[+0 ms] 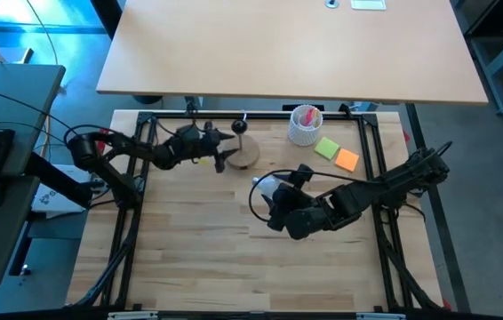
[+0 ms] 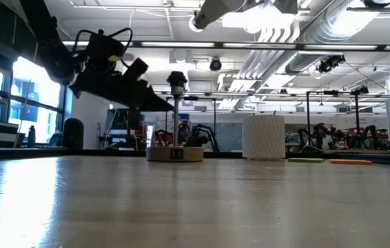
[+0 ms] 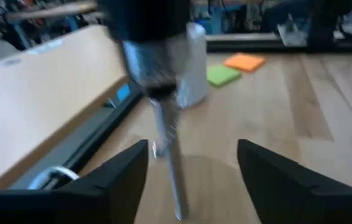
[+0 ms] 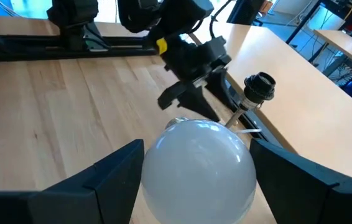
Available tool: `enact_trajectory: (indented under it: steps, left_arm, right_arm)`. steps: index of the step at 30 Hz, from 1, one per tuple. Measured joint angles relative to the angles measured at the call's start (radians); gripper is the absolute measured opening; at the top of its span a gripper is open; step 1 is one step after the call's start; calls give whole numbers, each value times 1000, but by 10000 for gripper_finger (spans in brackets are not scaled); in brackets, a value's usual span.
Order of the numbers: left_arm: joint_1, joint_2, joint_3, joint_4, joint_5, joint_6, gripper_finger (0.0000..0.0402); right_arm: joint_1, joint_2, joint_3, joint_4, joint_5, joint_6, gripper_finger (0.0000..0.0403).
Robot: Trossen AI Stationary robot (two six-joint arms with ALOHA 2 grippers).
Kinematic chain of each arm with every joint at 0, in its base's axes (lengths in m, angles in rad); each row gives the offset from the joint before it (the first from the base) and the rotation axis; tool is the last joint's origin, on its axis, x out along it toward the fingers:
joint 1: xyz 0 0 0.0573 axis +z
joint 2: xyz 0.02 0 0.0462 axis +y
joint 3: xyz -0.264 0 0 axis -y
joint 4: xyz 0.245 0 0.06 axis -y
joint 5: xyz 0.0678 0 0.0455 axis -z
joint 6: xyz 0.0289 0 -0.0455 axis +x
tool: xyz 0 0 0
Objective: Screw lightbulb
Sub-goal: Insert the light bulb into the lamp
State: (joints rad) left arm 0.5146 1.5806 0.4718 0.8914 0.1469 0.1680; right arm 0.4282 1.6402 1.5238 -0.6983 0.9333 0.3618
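A wooden disc stand (image 1: pixel 246 154) carries an upright metal stem (image 3: pixel 170 163) topped by a black socket (image 4: pixel 260 86). My left gripper (image 3: pixel 191 155) is open at the stand; its fingertips are just short of the stem. The white lightbulb (image 4: pixel 198 168) sits in my right gripper (image 4: pixel 194 163), which is shut on it near the table's middle (image 1: pixel 269 188). The bulb's silvery screw base (image 4: pixel 178 121) points away toward the stand. In the low view the left gripper (image 2: pixel 162 105) and the stand (image 2: pixel 174 153) show. My right gripper pinches the bulb's round white globe (image 4: pixel 157 163) between its two fingers, one on each side at its widest part. The fingers reach in from the table's right side, slanting slightly down. The bulb is lifted clear of the table, its screw base pointing ahead of the fingers.
A white ribbed cup (image 1: pixel 305 124) with pink contents stands at the back, right of the stand. A green note (image 1: pixel 327 148) and an orange note (image 1: pixel 347 160) lie beside it. A black frame (image 1: pixel 371 151) borders the wooden table; open boards lie toward the near edge.
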Motion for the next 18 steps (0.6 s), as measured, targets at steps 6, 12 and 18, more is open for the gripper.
enact_trajectory:
  steps: [6, 12, 18]
  left_arm:
    - [33, 0, 48, 23, 60, -2, 273]
    - [36, 0, 93, 29, 65, -2, 274]
    - [36, 0, 138, 21, 132, -37, 273]
  right_arm:
    - [0, 0, 0, 2, 0, 13, 286]
    - [0, 0, 0, 0, 0, 26, 286]
    - [0, 0, -1, 0, -1, 25, 286]
